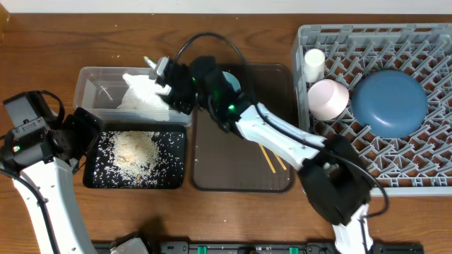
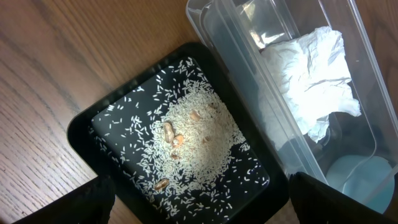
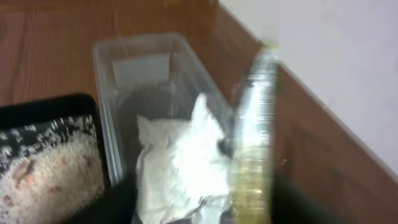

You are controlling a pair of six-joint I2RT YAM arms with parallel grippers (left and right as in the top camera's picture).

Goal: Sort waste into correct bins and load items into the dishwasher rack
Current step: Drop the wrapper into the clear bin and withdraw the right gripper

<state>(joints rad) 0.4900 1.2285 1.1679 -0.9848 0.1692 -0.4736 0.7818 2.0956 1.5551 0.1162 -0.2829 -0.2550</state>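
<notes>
The clear tub holds the crumpled white napkin. My right gripper hangs over the tub's right end with its jaws wide apart. In the blurred right wrist view the yellow-green wrapper stands on edge between the fingers, close to the right one, above the napkin. The black tray in front of the tub carries loose rice. My left gripper is open over the tray's left edge, with nothing between its fingers.
The grey rack at the right holds a cream cup, a pale pink bowl and a dark-blue plate. Chopsticks lie on the brown serving tray. A light-blue bowl sits half hidden under my right arm.
</notes>
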